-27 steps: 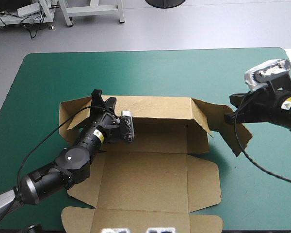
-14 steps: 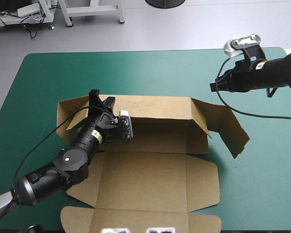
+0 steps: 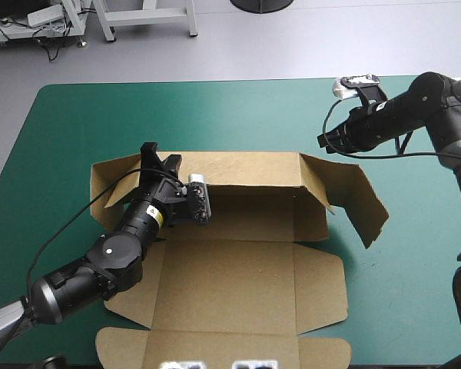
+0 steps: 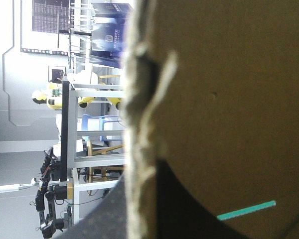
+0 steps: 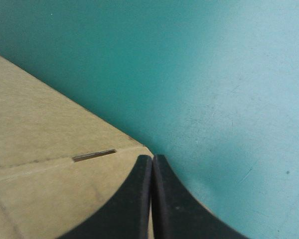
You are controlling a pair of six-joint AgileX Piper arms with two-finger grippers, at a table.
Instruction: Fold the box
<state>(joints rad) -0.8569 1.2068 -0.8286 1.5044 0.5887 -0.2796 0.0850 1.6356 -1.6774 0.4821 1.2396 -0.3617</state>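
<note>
Left gripper [image 3: 160, 161]: it is clamping the left end of the far wall [image 3: 246, 171], its black fingers nearly closed with the board edge running between them in the left wrist view.
Left end flap [image 3: 111, 181]: it is splaying outward from the wall's left corner, half raised and not tucked in.
Box [image 3: 246, 284]: it is sitting at the middle of the teal-green cover [image 3: 215, 115], reaching toward the table's near edge, and most of the brown sheet is lying flat.
Far wall: it is standing up along the box's far side, and this is the only panel looking properly raised.
Near panels [image 3: 223, 350]: they are lying flat at the near edge with their side tabs [image 3: 323, 288] spread and none lifted.
Right end flap [image 3: 357, 204]: it is angling out to the right and toward the near side, partly lifted, with nothing holding it.
Right gripper [image 3: 325, 141]: it is hovering by the far wall's right corner with its fingers pressed together into one point, gripping nothing. The right wrist view is showing a slot [image 5: 93, 156] in the board just beside its tip.
Done so far: judging by the lie of the board, the fold is looking early, with one wall up and held.
Left to do: probably turning both end flaps inward, raising the side walls and tucking them. The lid panels are lying untouched.
</note>
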